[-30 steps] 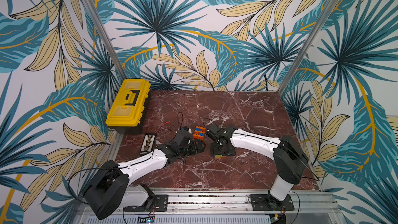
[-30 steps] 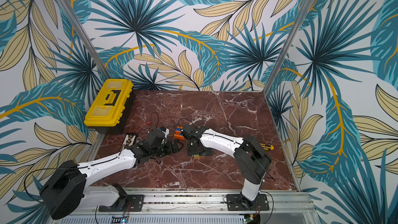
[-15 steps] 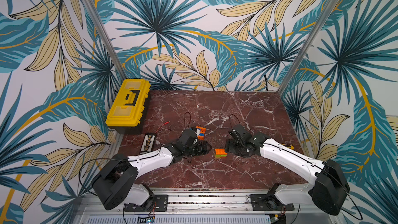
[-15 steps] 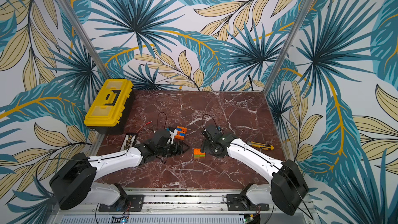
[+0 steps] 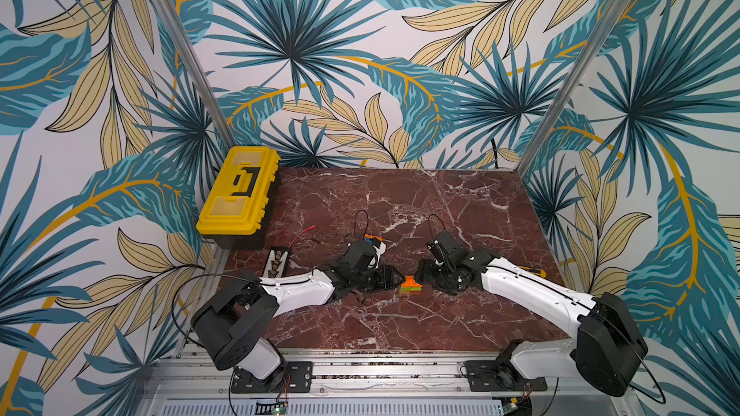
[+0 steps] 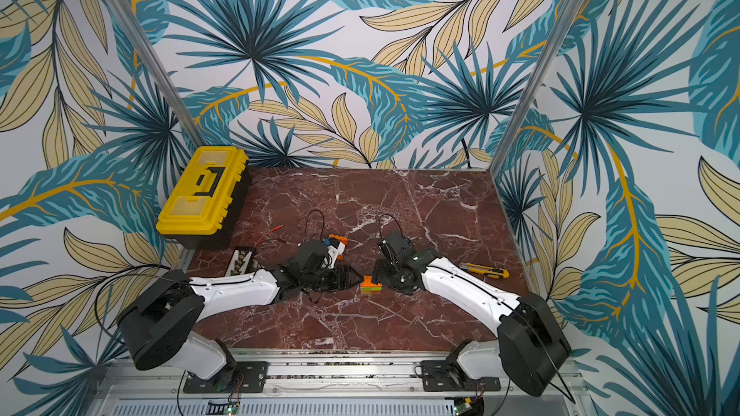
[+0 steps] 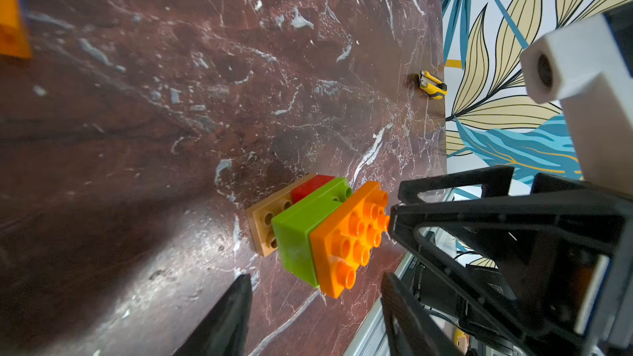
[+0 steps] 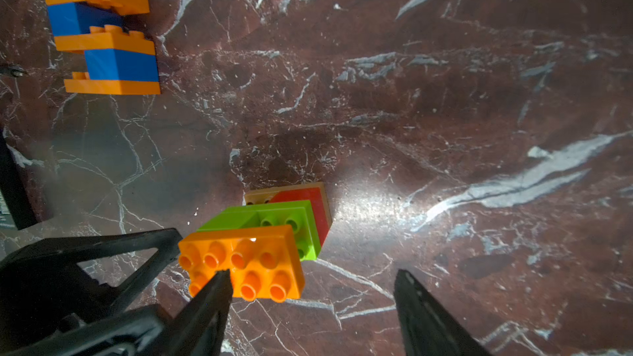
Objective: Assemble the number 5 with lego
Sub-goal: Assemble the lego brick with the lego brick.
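1. Mid-table [image 5: 400,202], the tan-red-green-orange stack [image 5: 410,286] sits between both arms. The orange-and-blue piece [image 8: 102,39] lies apart, and to me it already reads as a 5.
2. The left gripper [image 7: 315,279] has its fingers half-spread and empty, bracketing the stack's end. The right gripper [image 8: 312,273] is wide and empty, one tip by the orange brick.
3. Next, I judge: square up, then close.
4. From above, the left wrist half-hides the 5, and whether the tip touches is unclear.

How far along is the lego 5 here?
Done: an orange-and-blue stack lies on the table, already shaped like a 5. In hand: nothing gripped; the left gripper and right gripper, both open, flank a tan, red, green and orange stack. Left: maybe only that stack.
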